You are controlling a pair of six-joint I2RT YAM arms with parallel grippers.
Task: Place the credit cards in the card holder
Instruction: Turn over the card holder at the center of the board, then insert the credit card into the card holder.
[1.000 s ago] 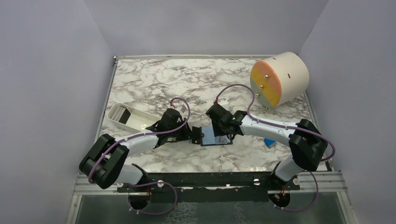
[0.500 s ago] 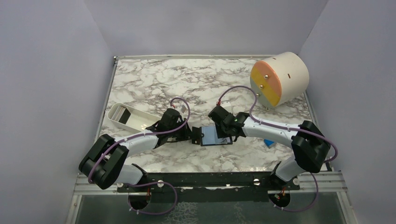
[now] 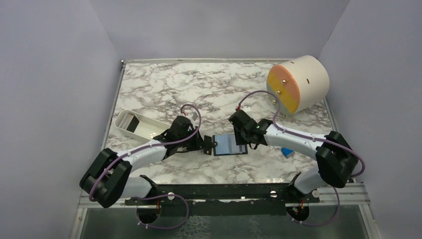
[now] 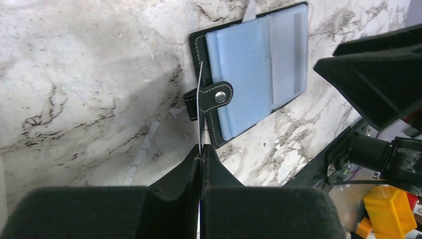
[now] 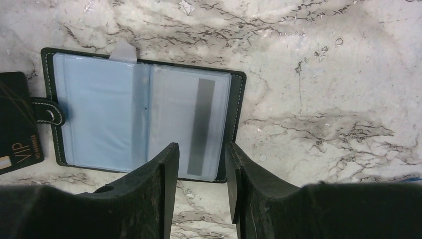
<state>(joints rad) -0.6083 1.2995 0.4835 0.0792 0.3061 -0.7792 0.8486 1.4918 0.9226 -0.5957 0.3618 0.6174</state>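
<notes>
My left jaws clenched on black card; card holder lies open on worktop just ahead. My right jaws parted, empty; striped card sits in holder pocket just ahead of them.

The black holder lies open and flat on the bench, light blue inside, stud strap over one edge. A grey-striped card sits in one sleeve. The left hand pinches a black VIP card beside the strap.

The jaws pinch what seems a card by the card holder.
</notes>
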